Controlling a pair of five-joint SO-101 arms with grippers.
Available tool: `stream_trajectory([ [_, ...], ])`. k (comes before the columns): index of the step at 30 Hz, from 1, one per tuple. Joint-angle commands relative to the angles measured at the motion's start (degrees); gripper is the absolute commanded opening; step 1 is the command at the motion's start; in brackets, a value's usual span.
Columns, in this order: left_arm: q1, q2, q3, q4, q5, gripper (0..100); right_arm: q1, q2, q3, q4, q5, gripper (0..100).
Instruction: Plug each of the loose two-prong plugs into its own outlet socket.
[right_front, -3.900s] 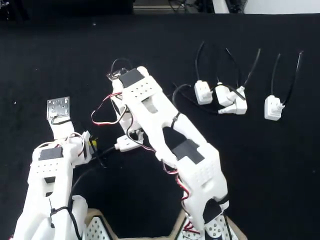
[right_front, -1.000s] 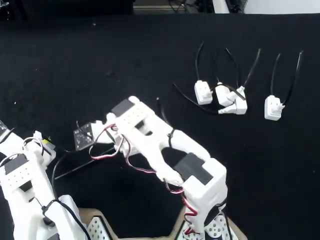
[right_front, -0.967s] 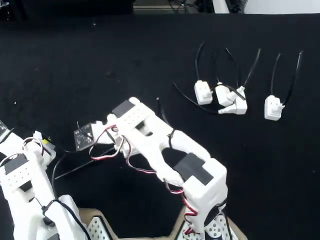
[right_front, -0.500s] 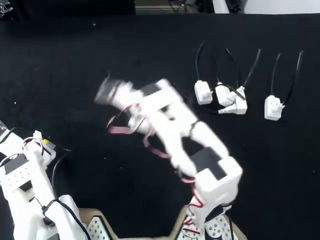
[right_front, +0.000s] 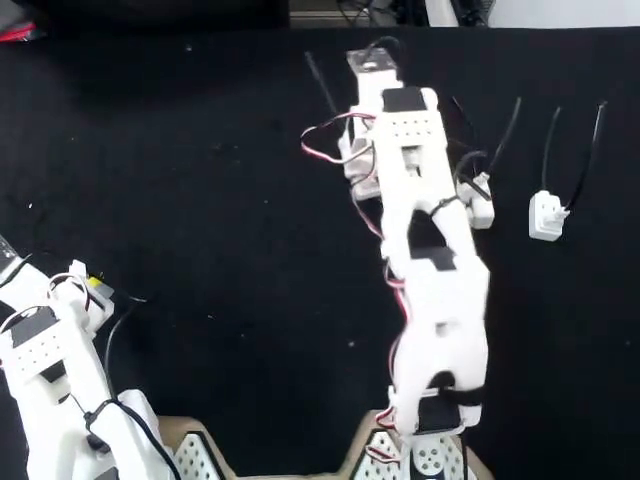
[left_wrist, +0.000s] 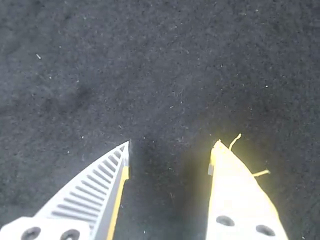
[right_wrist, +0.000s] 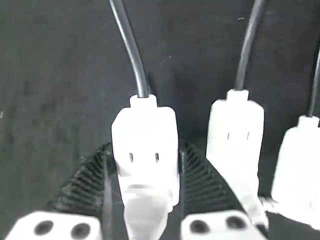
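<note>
My right gripper (right_wrist: 145, 167) is shut on a white outlet socket whose black cord (right_wrist: 127, 45) runs away from it. Its dark ribbed fingers (right_wrist: 90, 182) press both sides of the socket. Right beside it stands a white outlet socket (right_wrist: 235, 135), with another (right_wrist: 300, 160) further along, both on black cords. In the high view my right arm (right_front: 410, 150) stretches to the far side over these sockets, the held cord (right_front: 320, 80) sticking out past it. One socket (right_front: 545, 215) lies apart at the right. My left gripper (left_wrist: 170, 150) hangs open over bare black cloth.
My left arm (right_front: 40, 350) sits folded at the near left corner. Loose black cords (right_front: 590, 150) fan out from the sockets toward the table's far edge (right_front: 200, 30). Red and white servo wires (right_front: 330, 130) loop off the right arm. Both arm bases (right_front: 420, 455) stand at the near edge.
My right arm has swung from the near left part of the table up to the row of sockets, carrying the corded socket. My left arm drew back to the left earlier and now keeps still.
</note>
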Motion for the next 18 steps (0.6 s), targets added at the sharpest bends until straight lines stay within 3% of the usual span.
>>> stream_trajectory([
  [1, 0.6, -1.1, -3.3, -0.8, 0.4, 26, 2.5, 10.2, -20.5, 1.5, -8.7, 1.1],
  [11, 0.5, -1.1, -3.3, -0.8, 0.4, 26, 3.9, 33.0, -49.8, 2.8, -8.9, 1.1],
  [18, 0.5, -1.1, -3.3, -0.8, 0.4, 26, 0.7, 37.1, -57.0, 17.2, -8.7, 1.1],
])
